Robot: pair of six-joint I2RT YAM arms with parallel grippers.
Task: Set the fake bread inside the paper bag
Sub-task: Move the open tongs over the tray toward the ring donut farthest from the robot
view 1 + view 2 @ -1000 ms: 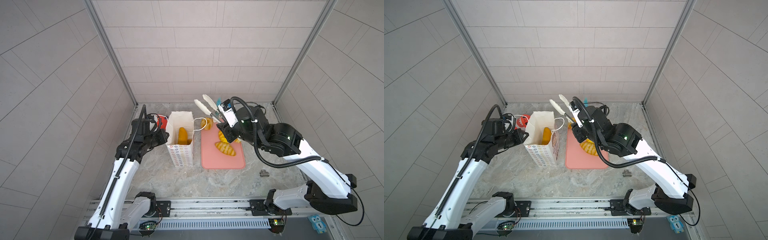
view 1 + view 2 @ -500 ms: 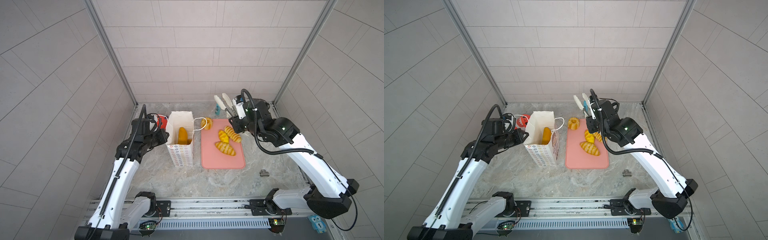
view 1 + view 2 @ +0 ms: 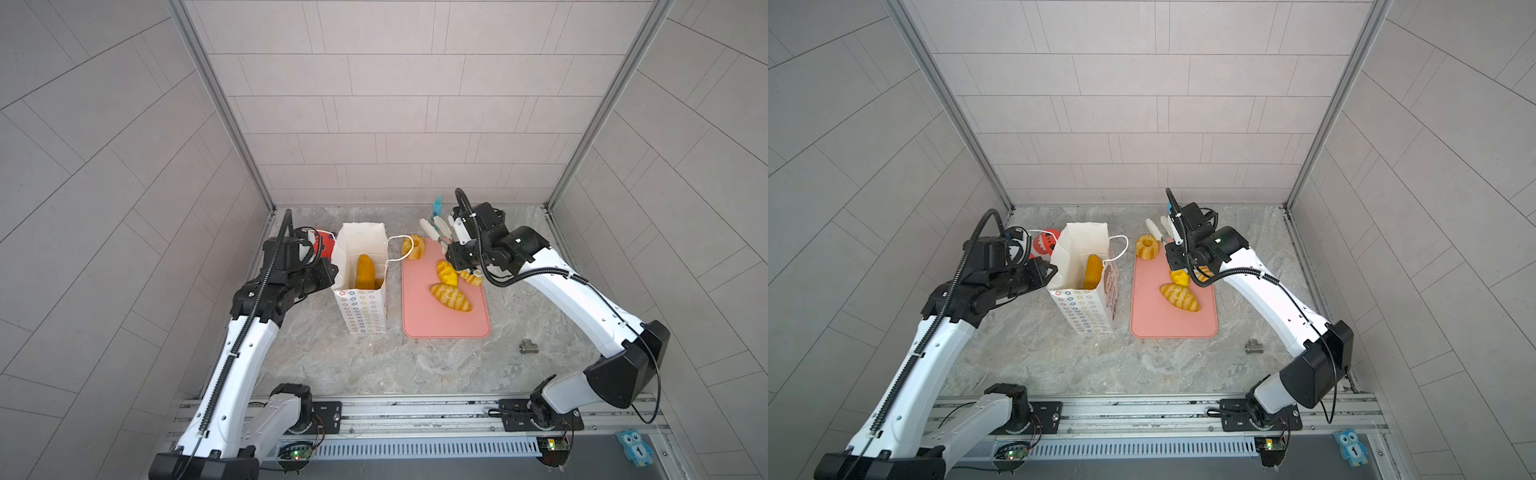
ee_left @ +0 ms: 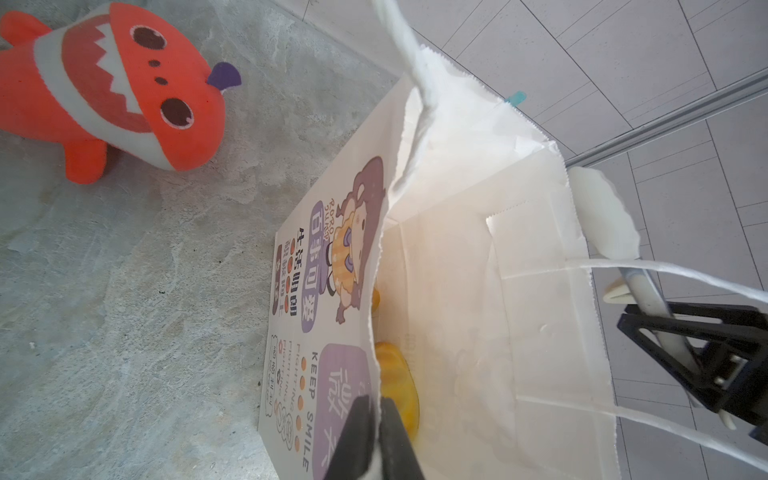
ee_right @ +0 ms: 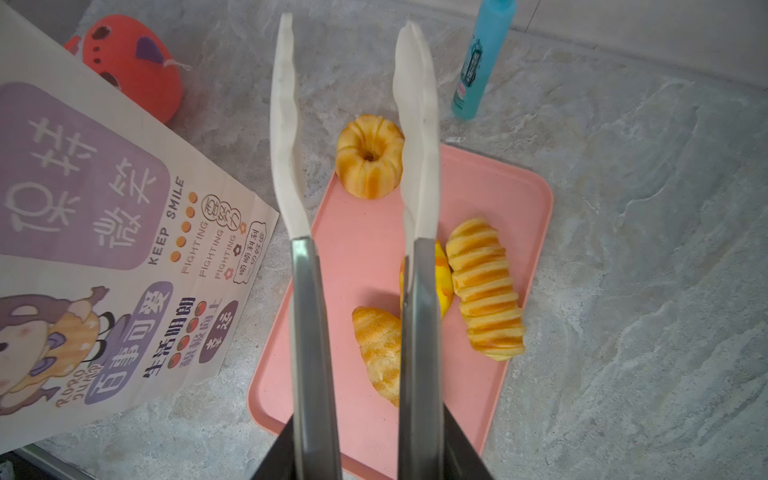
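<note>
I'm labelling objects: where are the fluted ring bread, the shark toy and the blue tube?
fluted ring bread point(image 5: 353, 174), right wrist view, its ribbed side.
shark toy point(image 4: 116, 91), left wrist view, its toothed mouth.
blue tube point(image 5: 478, 62), right wrist view, its printed body.

Counted: fluted ring point(image 5: 369, 158) 1; striped rolls point(image 5: 484, 286) 2; oval bun point(image 5: 444, 278) 1; loaf point(image 3: 365, 270) 1; paper bag point(image 3: 365, 311) 1; pink tray point(image 5: 365, 257) 1; shark toy point(image 4: 108, 91) 1; tongs point(image 5: 305, 311) 1

Loaf point(image 3: 365, 270) in bag point(image 3: 363, 311): lower end hidden by wall. Shark toy point(image 3: 327, 248), bag's 10 o'clock: mostly behind left arm point(image 3: 286, 266). Roll point(image 3: 471, 277), tray's point(image 3: 444, 324) 2 o'clock edge: half under right arm point(image 3: 494, 249). Grey bit point(image 3: 528, 345), tray's 4 o'clock: unidentifiable.
</note>
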